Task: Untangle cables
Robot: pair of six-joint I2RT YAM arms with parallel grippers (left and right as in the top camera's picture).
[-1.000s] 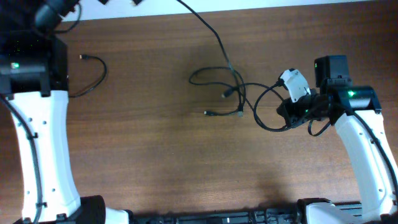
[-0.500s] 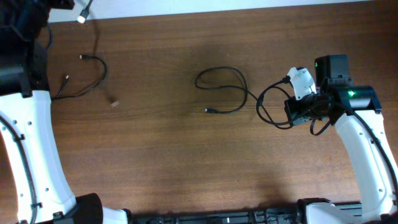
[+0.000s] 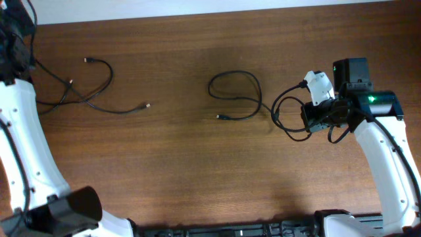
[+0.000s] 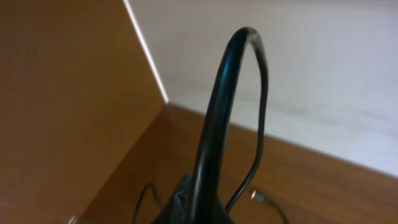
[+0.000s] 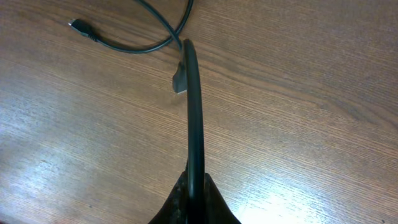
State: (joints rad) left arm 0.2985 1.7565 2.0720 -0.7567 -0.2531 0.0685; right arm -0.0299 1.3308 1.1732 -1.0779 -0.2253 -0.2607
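Left gripper (image 4: 196, 213) clenches one of the crossed left cables (image 3: 110, 78), right gripper (image 5: 194, 202) clenches the centre cable (image 3: 233, 72) lying clear; letting the held left cable drop likely comes next.

The brown wooden bench (image 3: 197, 171) carries one looped black cable (image 3: 237, 118) at its middle and two crossed black cables (image 3: 87, 99) near its left end.
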